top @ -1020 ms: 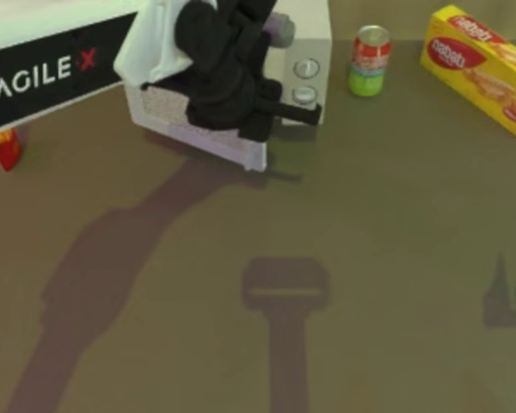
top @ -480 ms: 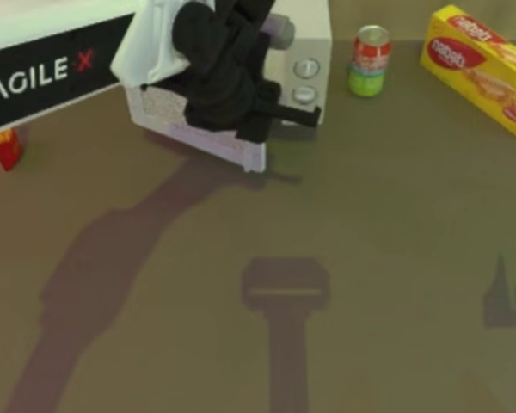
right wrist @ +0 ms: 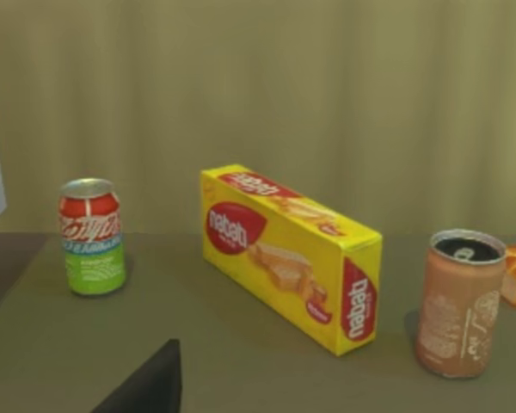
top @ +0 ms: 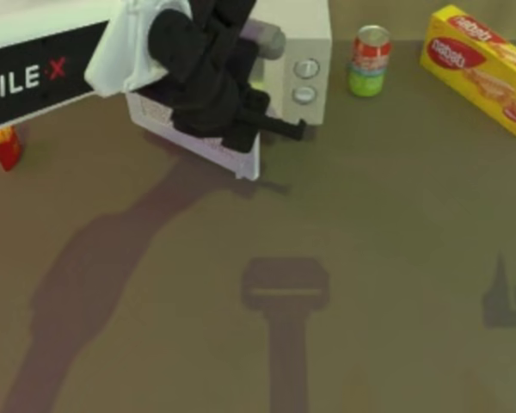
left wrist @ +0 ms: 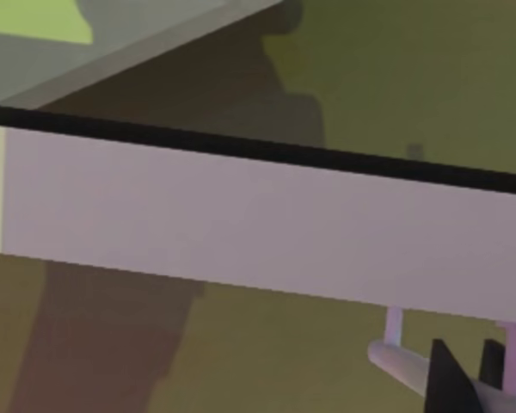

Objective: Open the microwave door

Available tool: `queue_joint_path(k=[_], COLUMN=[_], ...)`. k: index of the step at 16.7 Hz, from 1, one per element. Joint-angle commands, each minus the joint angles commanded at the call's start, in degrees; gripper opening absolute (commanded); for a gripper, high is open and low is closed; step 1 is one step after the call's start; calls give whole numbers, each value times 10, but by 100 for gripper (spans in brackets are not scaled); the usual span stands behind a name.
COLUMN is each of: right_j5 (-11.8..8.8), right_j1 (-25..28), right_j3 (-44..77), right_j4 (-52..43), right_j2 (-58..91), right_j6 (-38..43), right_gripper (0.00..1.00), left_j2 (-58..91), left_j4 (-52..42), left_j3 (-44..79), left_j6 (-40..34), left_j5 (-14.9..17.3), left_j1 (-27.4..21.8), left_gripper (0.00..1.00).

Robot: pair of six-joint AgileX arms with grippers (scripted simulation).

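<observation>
The off-white microwave stands at the back of the table, with two round grey knobs on its front. Its door with the speckled window stands partly swung out toward the left. My left gripper reaches down over the door's free edge. In the left wrist view the door is a pale band, and the left gripper is shut on its pale bar handle. The greenish interior shows behind the door. My right gripper is parked off the top view's right edge.
A red and green can and a yellow biscuit box stand right of the microwave. An orange can stands farther right. A small red item sits at the left edge, under the black AgileX block.
The door has swung a little farther out, its free edge moving left. My left gripper and arm moved left with it, still on the handle.
</observation>
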Motion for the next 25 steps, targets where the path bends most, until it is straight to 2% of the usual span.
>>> queue_joint_path(k=[22,25], right_j5=[0,0], right_j1=[0,0], right_j3=[0,0], right_j4=[0,0], right_j2=[0,0], right_j6=[0,0], right_gripper=[100,100], left_j2=[0,-3], left_j4=[0,2], left_j3=[0,-7], left_j6=[0,6], left_j5=[0,8], left_j1=[0,-2], left_gripper=[0,0])
